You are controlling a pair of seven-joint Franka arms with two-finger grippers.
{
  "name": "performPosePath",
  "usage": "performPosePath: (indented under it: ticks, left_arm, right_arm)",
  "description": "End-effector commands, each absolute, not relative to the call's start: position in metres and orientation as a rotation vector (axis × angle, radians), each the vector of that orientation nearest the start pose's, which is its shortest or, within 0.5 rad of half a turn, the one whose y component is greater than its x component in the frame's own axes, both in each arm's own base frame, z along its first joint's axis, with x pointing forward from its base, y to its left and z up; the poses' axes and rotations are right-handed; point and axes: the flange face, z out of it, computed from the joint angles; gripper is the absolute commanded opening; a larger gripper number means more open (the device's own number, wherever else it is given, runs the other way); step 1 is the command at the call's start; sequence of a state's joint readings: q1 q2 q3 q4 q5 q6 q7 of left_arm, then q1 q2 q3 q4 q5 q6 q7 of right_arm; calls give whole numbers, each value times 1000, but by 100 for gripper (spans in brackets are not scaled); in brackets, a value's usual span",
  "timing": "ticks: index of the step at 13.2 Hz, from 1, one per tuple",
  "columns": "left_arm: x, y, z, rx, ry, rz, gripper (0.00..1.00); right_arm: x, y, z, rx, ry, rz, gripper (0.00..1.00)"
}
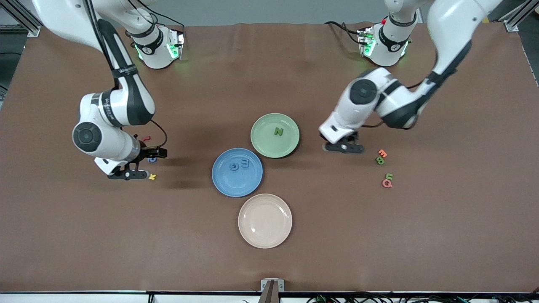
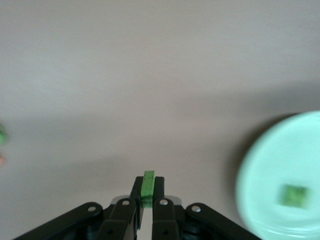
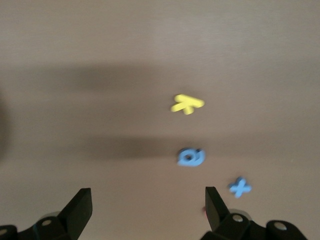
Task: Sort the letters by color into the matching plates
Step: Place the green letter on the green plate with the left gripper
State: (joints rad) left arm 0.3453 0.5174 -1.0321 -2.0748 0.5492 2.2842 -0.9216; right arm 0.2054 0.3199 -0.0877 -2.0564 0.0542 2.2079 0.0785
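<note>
step: green sort. left end effector (image 2: 144, 200) clamped on green letter (image 2: 148, 183), over tabletop (image 1: 421, 235) beside green plate (image 1: 290, 145); next: carry over plate, release. right end effector (image 3: 145, 207) spread wide over blue letters (image 3: 190, 157), waiting.

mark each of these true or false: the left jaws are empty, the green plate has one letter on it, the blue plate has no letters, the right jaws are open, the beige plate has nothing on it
1. The left gripper is empty. False: its jaws are shut on a green letter, over bare table toward the left arm's end from the green plate.
2. The green plate has one letter on it. True: a green N.
3. The blue plate has no letters. False: two blue letters lie in it.
4. The right gripper has open jaws. True: it is low over the blue letters near the yellow letter.
5. The beige plate has nothing on it. True.
</note>
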Motion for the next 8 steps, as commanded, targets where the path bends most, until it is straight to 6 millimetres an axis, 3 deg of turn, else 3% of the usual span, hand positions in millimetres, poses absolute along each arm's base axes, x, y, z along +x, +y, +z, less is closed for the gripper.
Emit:
performPosePath:
  ticks: [1,4,6,8]
  left_arm:
    - [447,-403,292,-3215,40,52,0]
    - [413,-455,273,-3238,-4,153,0]
    - [410,-470,258,-3202,-62,124,1]
    - [410,-482,257,-3197,-67,101,8]
  right_arm:
    - [536,56,241,-3138,-25,178,100]
    - [530,53,227,-3141,-18,103,100]
    - [530,39,213,-3143,2,111,100]
    - [532,33,208,-3143,-13,114,99]
